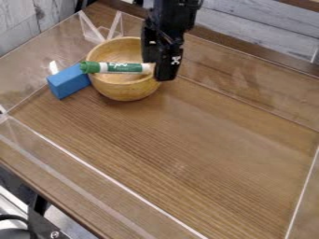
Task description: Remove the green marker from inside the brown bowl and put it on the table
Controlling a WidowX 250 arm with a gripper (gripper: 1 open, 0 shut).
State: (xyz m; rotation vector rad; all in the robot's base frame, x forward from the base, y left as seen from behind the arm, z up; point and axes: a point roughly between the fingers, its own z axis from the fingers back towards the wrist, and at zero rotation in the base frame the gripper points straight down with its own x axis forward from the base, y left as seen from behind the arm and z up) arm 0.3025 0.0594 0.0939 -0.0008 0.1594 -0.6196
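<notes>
Hanging by the right side of the bowl [130,91], the gripper [166,69] appears wide open, with nothing in its hold; whether its tips touch the rim, I cannot tell. The marker [115,67] lies in the bowl, to the image-left of the gripper, its green cap resting up at the left rim near the blue block [69,81]; its long axis runs roughly across the view, so it points more or less towards the gripper, the near end just beside the fingers. The coming move likely turns on that: a short shift left over the barrel, with the jaws closing across the axis, not along it. The white label carries green print, too small to read; no brand can be made out.
</notes>
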